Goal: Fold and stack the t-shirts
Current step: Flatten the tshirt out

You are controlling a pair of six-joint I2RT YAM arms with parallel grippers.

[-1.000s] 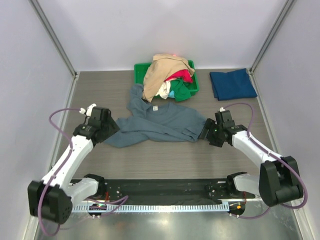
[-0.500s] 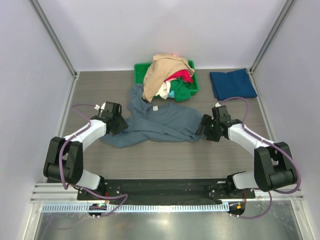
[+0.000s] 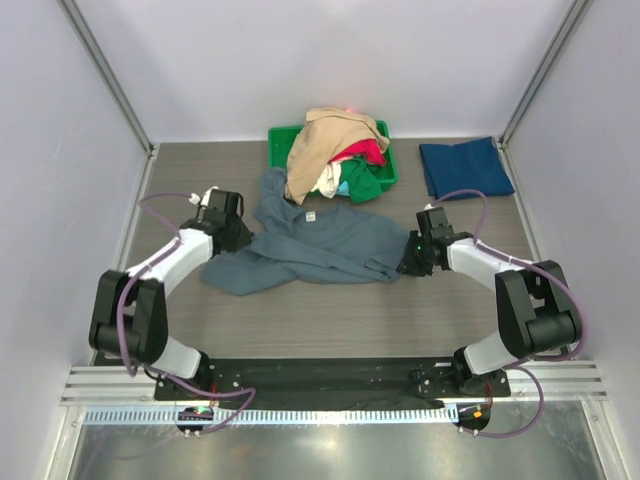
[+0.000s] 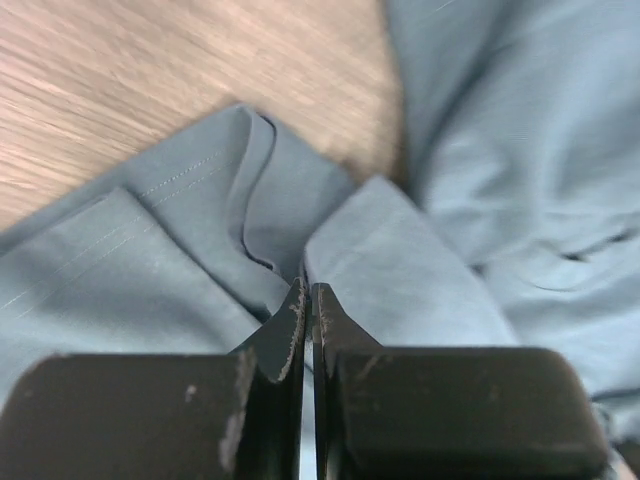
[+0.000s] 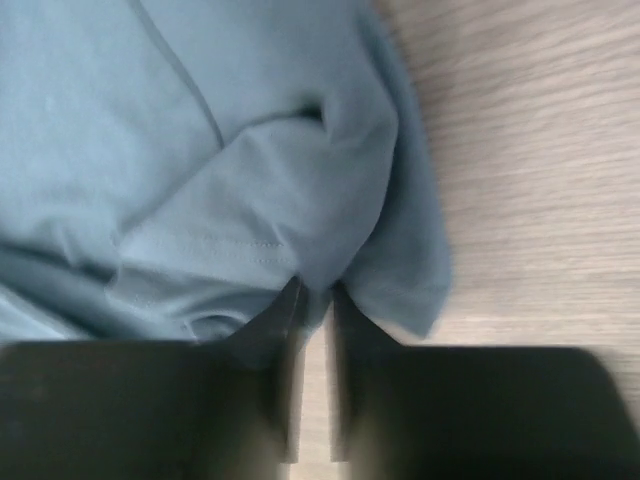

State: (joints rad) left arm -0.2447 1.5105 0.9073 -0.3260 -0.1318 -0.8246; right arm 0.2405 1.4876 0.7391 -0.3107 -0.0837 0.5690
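We see both arms folded low over the table [image 3: 330, 320], elbows bent back near their bases and forearms reaching inward to opposite ends of the slate grey-blue t-shirt [image 3: 330, 245]. The left gripper [image 3: 230, 233] sits at the shirt's left edge, its forearm running on a diagonal from the near left. The right gripper [image 3: 412, 260] sits at the shirt's right edge, its forearm coming in from the right. In the left wrist view the left gripper [image 4: 308, 300] has its jaws pressed almost together on a raised fold of the blue cloth [image 4: 420, 270]. In the right wrist view the right gripper [image 5: 315, 300] has its jaws drawn in to a narrow slit with a pinch of the shirt's edge [image 5: 250, 180] caught between them. The shirt lies rumpled across the middle of the table, its long axis running left to right between the two grippers. Its collar tag is on the far edge, and one sleeve points away towards the green bin [image 3: 278, 137]. That bin holds a heap topped by a tan tee [image 3: 330, 135] with a red tee [image 3: 362, 152] beneath it. A dark navy tee [image 3: 465, 168] lies folded flat at the far right, well apart from the blue one.
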